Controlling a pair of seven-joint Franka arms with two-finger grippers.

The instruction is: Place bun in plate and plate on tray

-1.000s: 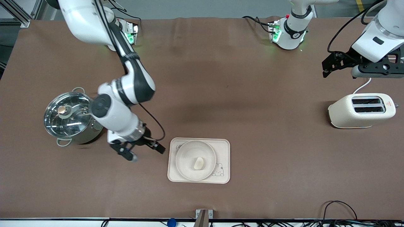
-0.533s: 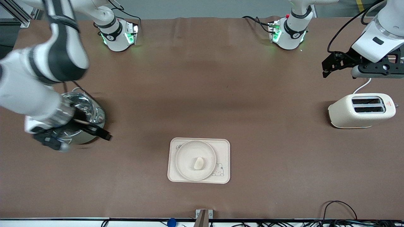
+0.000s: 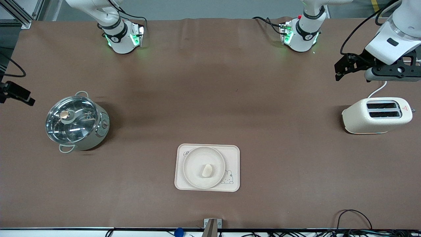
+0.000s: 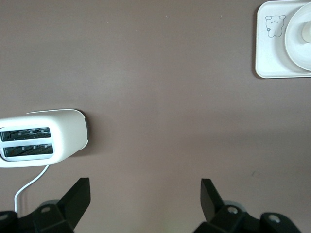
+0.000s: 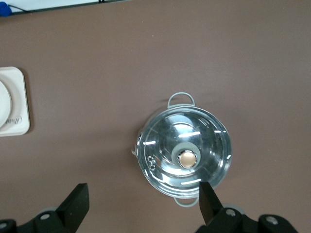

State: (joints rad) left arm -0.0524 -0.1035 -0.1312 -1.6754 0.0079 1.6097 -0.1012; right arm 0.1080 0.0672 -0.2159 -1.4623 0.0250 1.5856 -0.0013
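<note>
The pale bun lies in the round cream plate. The plate rests on the cream tray with the bunny drawing, near the table's front-camera edge. The tray, plate and bun also show at the edge of the left wrist view. A corner of the tray shows in the right wrist view. My right gripper is open and empty, high over the right arm's end of the table. My left gripper is open and empty, waiting above the toaster's end.
A steel pot with a glass lid stands toward the right arm's end and shows under the right gripper. A cream toaster with its cord stands toward the left arm's end. Cables run along the front-camera edge.
My right arm has swung away from beside the tray, past the pot, to the right arm's end of the table. The left arm, plate, bun and tray have not moved.
</note>
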